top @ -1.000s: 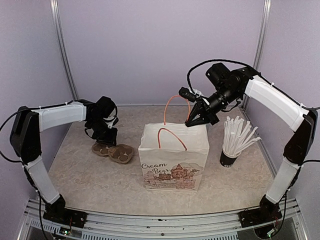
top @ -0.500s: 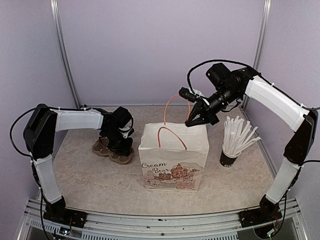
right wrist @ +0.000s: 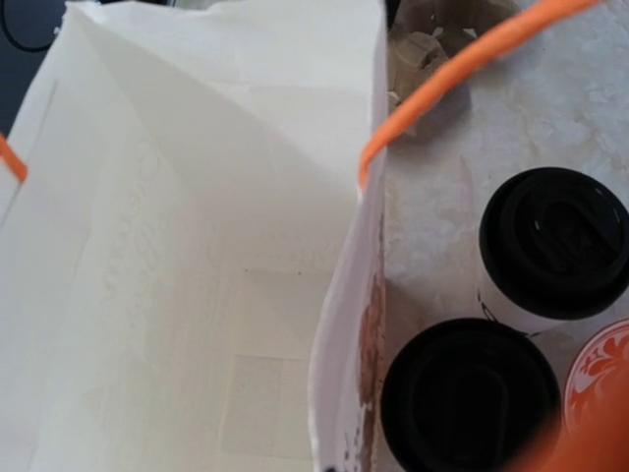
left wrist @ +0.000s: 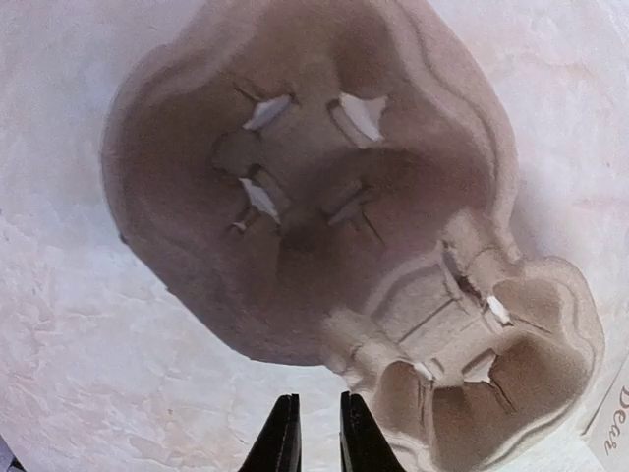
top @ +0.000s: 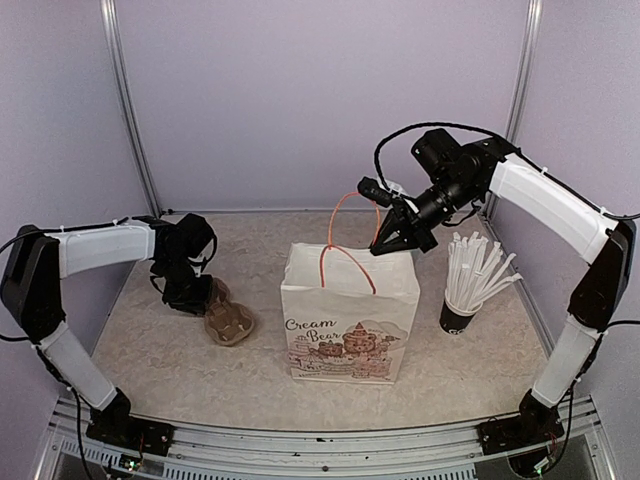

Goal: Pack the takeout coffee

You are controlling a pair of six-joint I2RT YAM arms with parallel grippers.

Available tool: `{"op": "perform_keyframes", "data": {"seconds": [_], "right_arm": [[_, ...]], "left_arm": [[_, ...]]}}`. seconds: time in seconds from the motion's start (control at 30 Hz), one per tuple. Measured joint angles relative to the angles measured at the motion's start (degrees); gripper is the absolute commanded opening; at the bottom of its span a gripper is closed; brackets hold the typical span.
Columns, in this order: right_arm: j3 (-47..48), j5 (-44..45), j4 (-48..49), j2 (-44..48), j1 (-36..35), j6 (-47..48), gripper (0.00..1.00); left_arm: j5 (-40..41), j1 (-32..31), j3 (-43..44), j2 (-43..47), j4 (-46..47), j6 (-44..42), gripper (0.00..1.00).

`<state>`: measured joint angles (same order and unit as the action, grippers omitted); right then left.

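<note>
— Where does the cardboard cup tray (top: 228, 320) lie?
— Flat on the tabletop (top: 170, 375), toward its left edge, both wells empty. Our left claw (left wrist: 319, 433) sits right at the tray's rim, its fingers almost together with only a thin slit between them. We cannot tell whether they nip the cardboard or merely brush it

— And the coffee itself?
— One lidded cup (right wrist: 553, 241) and the second cup (right wrist: 470, 393) stand on the tabletop, touching or nearly touching each other, just beside the wall of the paper bag (top: 350, 320). By our reckoning that is the bag's far-edge side, so the overhead view hides them. The bag looks empty inside

— What is our right claw (top: 392, 238) doing?
— It is clenched on the bag's far rim and holds it up, so the bag's mouth gapes

— So how do we do this step well?
— We judge the step to be getting a sure hold of the tray. We go for the stiff ridge between the wells, since the thin outer lip would likely bend. We bite deep, test the hold, then lift level. The right claw should stay steady on the bag's rim. We carry the tray slowly past the bag, because the cups stand close to its wall and could tip
</note>
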<state>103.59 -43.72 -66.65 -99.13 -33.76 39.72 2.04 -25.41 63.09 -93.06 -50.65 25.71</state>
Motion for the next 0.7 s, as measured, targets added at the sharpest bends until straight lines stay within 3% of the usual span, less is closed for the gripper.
{"op": "perform_keyframes", "data": {"seconds": [0.17,0.7], "right_arm": [[-0.7,0.0,0.5,0.6,0.0,0.1,0.0],[-2.4,-0.1,1.9,1.6,0.0,0.1,0.0]], "left_arm": [[2.2,0.8,1.7,0.3,-1.5,0.6,0.36],[1.4,-1.0,3.6,-1.5,4.0,14.8,0.44]]}}
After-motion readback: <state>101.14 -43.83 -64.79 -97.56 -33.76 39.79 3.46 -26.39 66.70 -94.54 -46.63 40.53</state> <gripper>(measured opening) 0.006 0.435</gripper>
